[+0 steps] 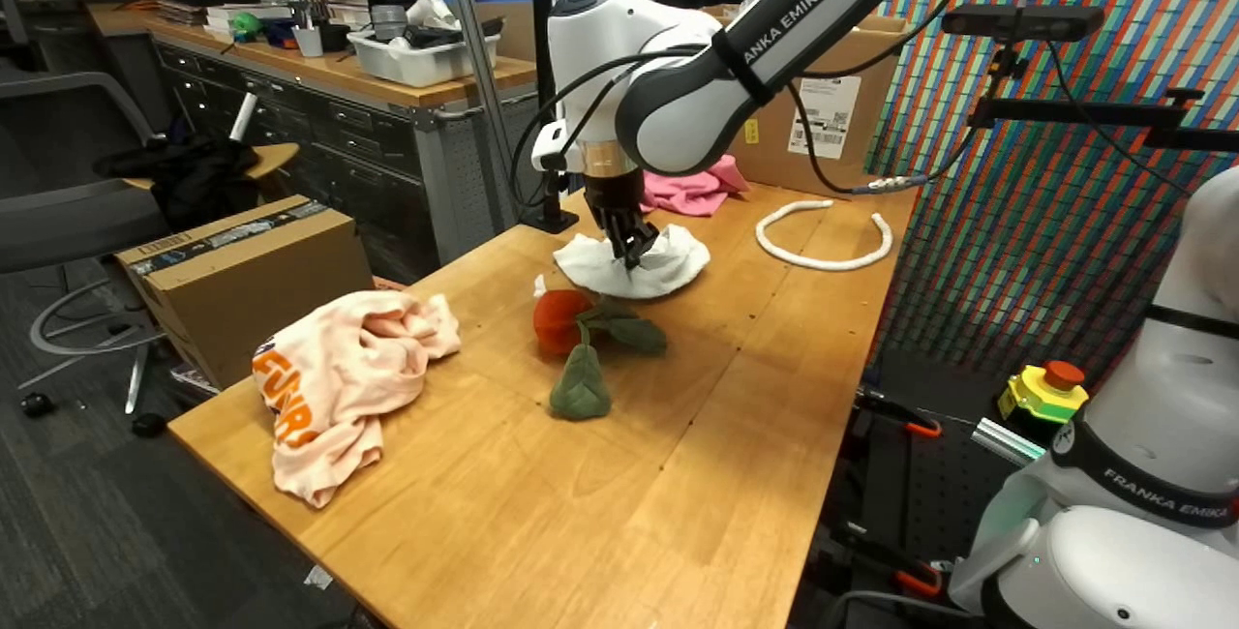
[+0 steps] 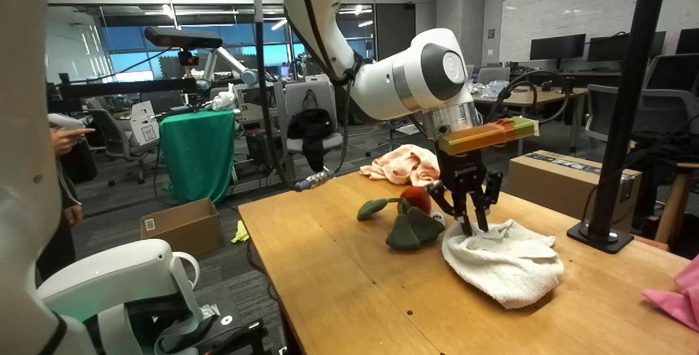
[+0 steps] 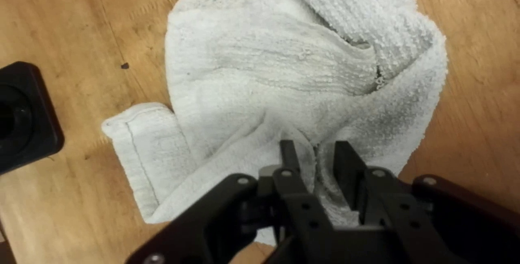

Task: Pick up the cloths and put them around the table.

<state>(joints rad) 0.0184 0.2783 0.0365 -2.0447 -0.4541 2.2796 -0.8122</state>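
Observation:
The white cloth [image 3: 243, 61] lies crumpled on the wooden table [image 1: 726, 513], and in both exterior views my gripper [image 2: 475, 229] points down into it. In the wrist view the gripper's fingers [image 3: 345, 166] stand apart, with loose folds of white cloth between them and slight gaps beside the folds. A red cloth piece [image 1: 559, 319] rests close by, joined by dark green leaf-shaped pieces [image 1: 581, 392]. The cream cloth with orange print [image 1: 339, 368] is bunched at a table edge. A pink cloth [image 1: 692, 194] lies behind the gripper in an exterior view, partly hidden by the arm.
An open white ring of cord [image 1: 823, 266] lies on the table beside a large cardboard box [image 1: 871, 77]. The base of a black post [image 2: 600, 237] stands at the table's edge, near the white cloth. Another Franka arm [image 1: 1142, 474] is beyond the table's side.

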